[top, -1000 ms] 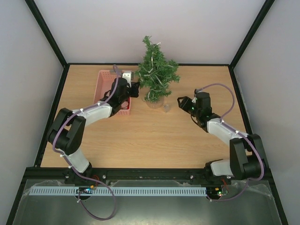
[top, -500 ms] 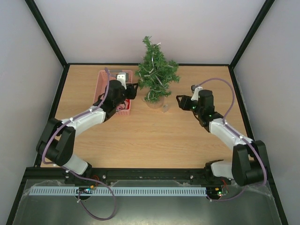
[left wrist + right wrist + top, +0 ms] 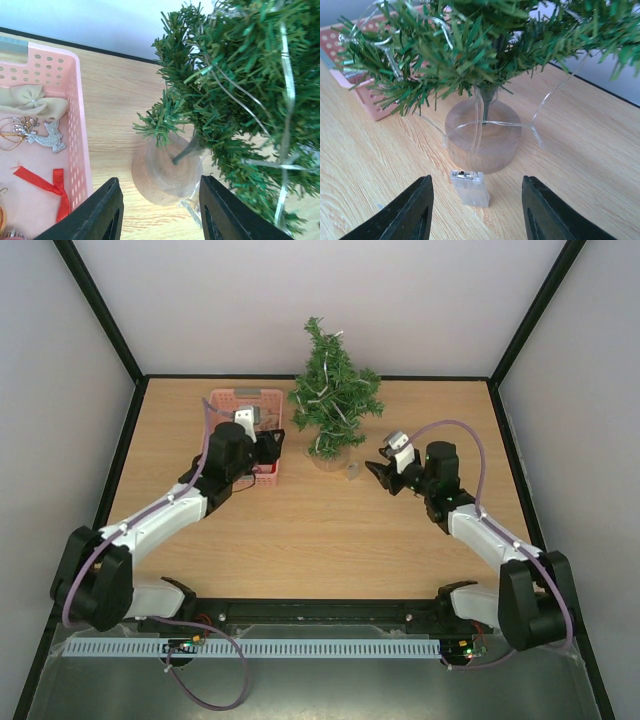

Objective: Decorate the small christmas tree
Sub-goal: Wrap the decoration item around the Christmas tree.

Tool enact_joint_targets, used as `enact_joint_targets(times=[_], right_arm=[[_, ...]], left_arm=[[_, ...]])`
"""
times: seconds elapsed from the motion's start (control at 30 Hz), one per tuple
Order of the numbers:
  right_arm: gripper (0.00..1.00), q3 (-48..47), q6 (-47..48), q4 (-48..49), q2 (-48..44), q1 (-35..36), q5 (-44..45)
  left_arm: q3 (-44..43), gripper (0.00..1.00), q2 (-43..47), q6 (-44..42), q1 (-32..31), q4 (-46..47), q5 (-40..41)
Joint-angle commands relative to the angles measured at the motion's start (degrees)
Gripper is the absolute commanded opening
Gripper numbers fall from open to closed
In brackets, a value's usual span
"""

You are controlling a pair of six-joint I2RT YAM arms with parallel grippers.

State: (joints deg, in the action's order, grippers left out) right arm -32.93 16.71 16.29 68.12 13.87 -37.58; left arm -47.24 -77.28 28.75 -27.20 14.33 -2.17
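The small christmas tree (image 3: 333,400) stands upright at the back middle of the table on a round pale wooden base (image 3: 162,172), with thin clear string through its dark green branches (image 3: 445,45). My left gripper (image 3: 274,444) is just left of the tree, between it and the pink basket; its jaws (image 3: 159,189) stand open and empty, facing the base. My right gripper (image 3: 378,469) is low on the tree's right, open and empty (image 3: 476,184), facing the base and a small clear battery box (image 3: 470,188) on the table.
A pink perforated basket (image 3: 243,398) sits left of the tree. In it lie a beige bow (image 3: 35,100), a silver reindeer (image 3: 46,137) and a red ribbon (image 3: 47,182). Clear wire (image 3: 555,95) loops from the base across the wood.
My left gripper has opened and drawn back slightly from the tree as its arm stretched out. My right gripper has dropped lower and moved left toward the tree's base.
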Motion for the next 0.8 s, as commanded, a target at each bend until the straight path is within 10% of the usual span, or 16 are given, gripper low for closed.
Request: enact_joint_targets(times=[0.0, 0.77], right_arm=[[0.47, 1.74, 3.61, 10.30, 3.08, 0.51, -3.56], [0.23, -3.92, 4.38, 16.40, 18.32, 3.11, -2.55]], left_arm=[[3.10, 0.43, 5.15, 1.78, 0.13, -0.94, -1.79], [4.82, 0.44, 9.51, 2.08, 0.13, -2.27, -5.39]])
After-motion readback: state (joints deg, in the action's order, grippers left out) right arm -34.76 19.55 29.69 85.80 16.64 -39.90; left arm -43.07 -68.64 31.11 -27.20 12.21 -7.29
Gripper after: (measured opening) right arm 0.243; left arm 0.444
